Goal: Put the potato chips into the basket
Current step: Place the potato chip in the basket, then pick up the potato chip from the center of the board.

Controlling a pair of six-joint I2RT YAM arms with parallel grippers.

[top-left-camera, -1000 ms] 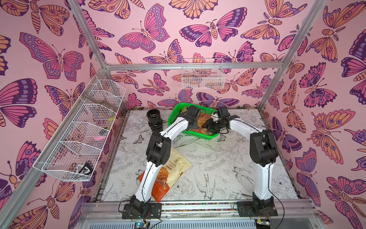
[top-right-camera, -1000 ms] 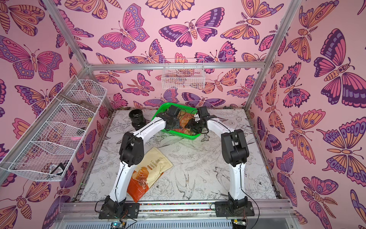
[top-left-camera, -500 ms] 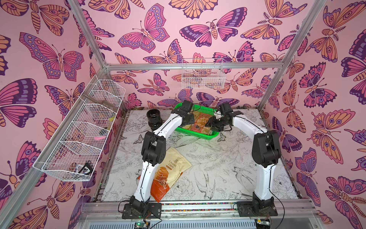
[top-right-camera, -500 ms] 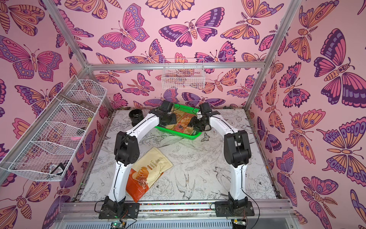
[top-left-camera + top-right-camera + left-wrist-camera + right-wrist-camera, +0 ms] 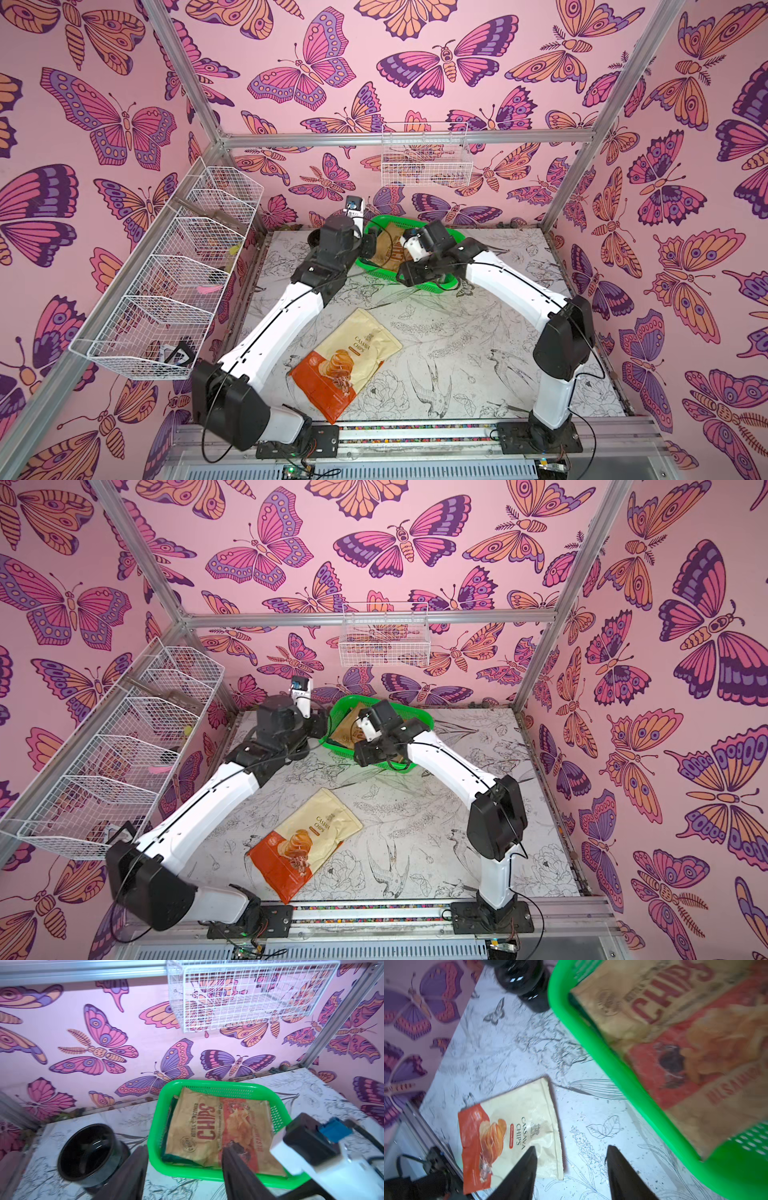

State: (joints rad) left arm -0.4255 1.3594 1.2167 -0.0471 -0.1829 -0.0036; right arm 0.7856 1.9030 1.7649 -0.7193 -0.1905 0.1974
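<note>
Green basket [image 5: 207, 1085]: tan-orange bag [image 5: 207, 1132] inside, just ahead of left hand [image 5: 185, 1148], fingers apart, empty | right hand [image 5: 571, 1147]: apart, empty, beside basket rim | Cassava bag [image 5: 517, 1132]: flat on counter [image 5: 457, 332] ahead of right hand, untouched | step: likely fetching it | next: reach, pinch edge, carry over rim

Two chip bags [image 5: 347, 365] [image 5: 218, 1130] (a third's edge [image 5: 175, 1158]), one basket [image 5: 152, 1126]

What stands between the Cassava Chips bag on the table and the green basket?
Nothing visible lies on the table between the Cassava Chips bag and the green basket. Only the right arm hangs over the basket's near rim.
</note>
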